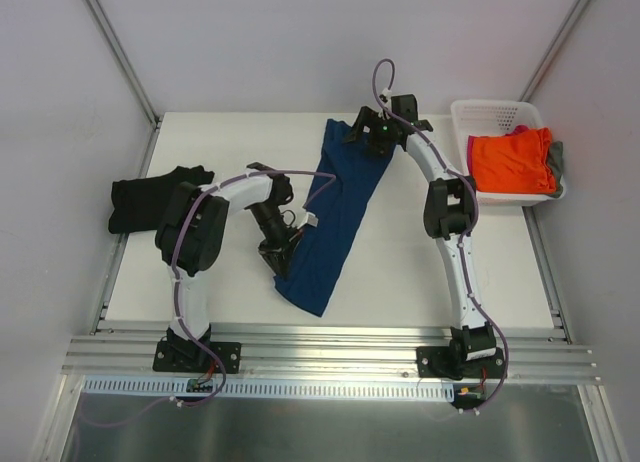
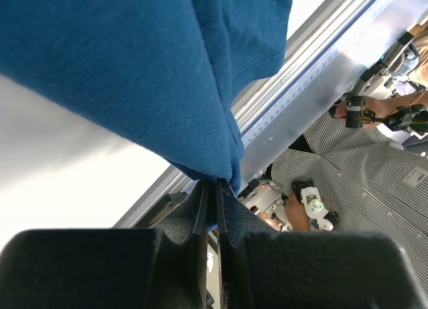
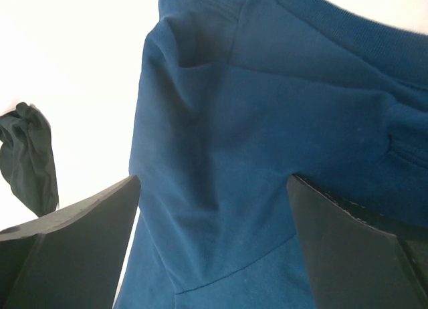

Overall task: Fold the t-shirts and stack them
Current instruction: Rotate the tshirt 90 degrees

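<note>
Navy cloth fills the view ahead of both my grippers. My left gripper [image 2: 215,188] is pressed together on a bunched edge of the navy t-shirt [image 1: 335,217], and from that pinch the fabric fans out past my fingertips in broad folds. Seen from above, the shirt lies across the table [image 1: 430,252] as one long, narrow band. Its near end drapes just past my left gripper, and its far end reaches my right gripper [image 3: 212,182].

My right gripper's fingers stand wide apart with nothing clamped between them. The collar end of the navy shirt lies spread in the gap, with the ribbed neckband just ahead of the fingertips. I cannot tell whether those fingertips touch the cloth.

Well off to the left of my left gripper, behind my left arm, the black t-shirt [image 1: 145,202] sits crumpled near the table's left edge. It also shows as a dark lump beyond my right gripper's left finger.

To the right of my right gripper, at the table's far right corner, stands a white basket [image 1: 495,107]. An orange t-shirt [image 1: 510,160] lies on top in it, a sliver of pink t-shirt [image 1: 519,130] peeks out at its far edge, and a grey t-shirt [image 1: 556,158] shows at its right side.
</note>
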You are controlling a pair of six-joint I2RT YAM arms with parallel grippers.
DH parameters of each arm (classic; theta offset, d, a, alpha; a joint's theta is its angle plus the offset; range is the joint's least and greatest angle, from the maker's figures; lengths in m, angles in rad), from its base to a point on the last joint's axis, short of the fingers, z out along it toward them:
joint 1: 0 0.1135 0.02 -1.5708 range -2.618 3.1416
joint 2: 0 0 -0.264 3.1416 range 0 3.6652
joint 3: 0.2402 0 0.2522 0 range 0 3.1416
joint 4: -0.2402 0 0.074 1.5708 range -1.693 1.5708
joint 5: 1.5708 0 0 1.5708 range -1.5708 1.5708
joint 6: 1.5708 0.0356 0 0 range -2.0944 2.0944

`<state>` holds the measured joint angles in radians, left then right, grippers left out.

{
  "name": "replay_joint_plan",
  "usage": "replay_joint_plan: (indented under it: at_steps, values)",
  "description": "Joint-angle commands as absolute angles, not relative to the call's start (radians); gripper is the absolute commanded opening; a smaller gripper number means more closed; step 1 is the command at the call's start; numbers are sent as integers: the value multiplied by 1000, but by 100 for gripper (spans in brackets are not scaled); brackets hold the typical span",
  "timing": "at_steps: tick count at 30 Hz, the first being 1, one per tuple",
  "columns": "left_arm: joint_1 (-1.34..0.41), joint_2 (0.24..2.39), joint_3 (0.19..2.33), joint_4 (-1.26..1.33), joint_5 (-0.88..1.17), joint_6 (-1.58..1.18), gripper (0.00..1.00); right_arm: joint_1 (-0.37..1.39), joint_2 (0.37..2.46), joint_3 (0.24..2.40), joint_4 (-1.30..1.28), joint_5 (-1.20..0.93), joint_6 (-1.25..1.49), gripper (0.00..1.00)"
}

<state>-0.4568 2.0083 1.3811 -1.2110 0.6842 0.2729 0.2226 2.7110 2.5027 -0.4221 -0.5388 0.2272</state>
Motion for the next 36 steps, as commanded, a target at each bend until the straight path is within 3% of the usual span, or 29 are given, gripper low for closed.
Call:
replay_joint_plan:
  at_steps: [1,4,8,12,20,26,36]
  values:
    - [-479,1960,1370,-1246,735,272,0,224,2732,2559,-384,-514,218,97]
    - [-488,1979,1390,-1244,739,258,0,238,2737,2557,-379,-518,213,97]
    - [-489,2011,1425,-1249,720,244,47,264,2746,2560,-376,-520,186,97]
    - [-489,1997,1463,-1252,672,239,60,275,2744,2557,-371,-518,184,97]
    - [-489,1982,1615,-1255,618,239,64,265,2678,2507,-428,-525,146,97]
    - [-502,2118,1684,-1258,702,252,56,252,2692,2516,-423,-517,161,97]
    - [-514,2232,1701,-1247,801,238,55,236,2665,2487,-437,-526,169,97]
